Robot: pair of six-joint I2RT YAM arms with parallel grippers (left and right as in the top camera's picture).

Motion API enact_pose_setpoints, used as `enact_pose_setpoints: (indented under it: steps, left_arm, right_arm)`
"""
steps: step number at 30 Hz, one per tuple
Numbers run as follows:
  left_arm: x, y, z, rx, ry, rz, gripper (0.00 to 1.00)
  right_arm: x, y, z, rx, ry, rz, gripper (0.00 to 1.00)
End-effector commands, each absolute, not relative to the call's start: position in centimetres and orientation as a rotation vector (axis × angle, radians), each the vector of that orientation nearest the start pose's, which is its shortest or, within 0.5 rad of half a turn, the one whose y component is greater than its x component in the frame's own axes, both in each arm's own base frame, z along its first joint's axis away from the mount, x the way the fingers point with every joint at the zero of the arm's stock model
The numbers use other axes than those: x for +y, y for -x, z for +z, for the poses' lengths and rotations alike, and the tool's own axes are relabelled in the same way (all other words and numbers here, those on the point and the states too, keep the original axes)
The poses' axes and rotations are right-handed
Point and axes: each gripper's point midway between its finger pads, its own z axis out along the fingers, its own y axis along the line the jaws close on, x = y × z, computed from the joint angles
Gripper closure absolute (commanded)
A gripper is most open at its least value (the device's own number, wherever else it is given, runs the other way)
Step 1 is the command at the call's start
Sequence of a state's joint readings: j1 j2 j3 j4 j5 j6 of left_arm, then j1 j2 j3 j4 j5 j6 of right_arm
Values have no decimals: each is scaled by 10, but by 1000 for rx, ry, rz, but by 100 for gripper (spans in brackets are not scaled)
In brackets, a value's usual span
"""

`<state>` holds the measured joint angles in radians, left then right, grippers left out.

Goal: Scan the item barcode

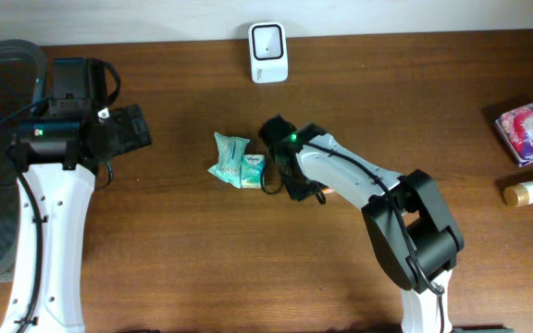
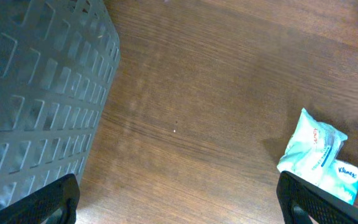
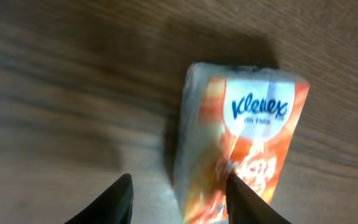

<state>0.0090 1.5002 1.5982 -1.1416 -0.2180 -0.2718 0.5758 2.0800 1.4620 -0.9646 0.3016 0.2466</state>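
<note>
The orange Kleenex pack (image 3: 244,124) lay flat on the counter (image 1: 155,259), logo up, centre right in the right wrist view. The right pincer (image 3: 179,180) stood partly open over it and gripped nothing. The finger at lower left was clear of the pack's edge, while the one at lower right overlapped its printed face. The left pincer (image 2: 179,180) gaped wide and empty beside the basket (image 2: 36,93).

The pack looked light, soft and film-wrapped, so probably slippery and easy to crush. A hold across its narrow sides, near the middle, seemed best.

No barcode showed; it was likely underneath or on an end. The frame cut off the pack's lower end, and the view was blurred. From overhead the right arm all but hid the pack, which lay below the scanner (image 1: 268,51) and right of the teal packs (image 1: 234,159).
</note>
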Motion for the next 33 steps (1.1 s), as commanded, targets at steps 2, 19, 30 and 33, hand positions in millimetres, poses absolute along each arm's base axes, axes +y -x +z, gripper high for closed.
enact_pose_setpoints:
  steps: [2,19,30,33]
  left_arm:
    - [44,-360,254,2545,433,204,1]
    - [44,-360,254,2545,433,204,1]
    - [44,-360,254,2545,433,204,1]
    - [44,-360,254,2545,433,204,1]
  right_arm:
    - [148,-344,3,2929,496,-526,84]
    - [126,-353,45,2942,-71,1329,75]
    - [130,-356,11,3159,229,473,60]
    - [141,-344,-1,3169,275,486,75]
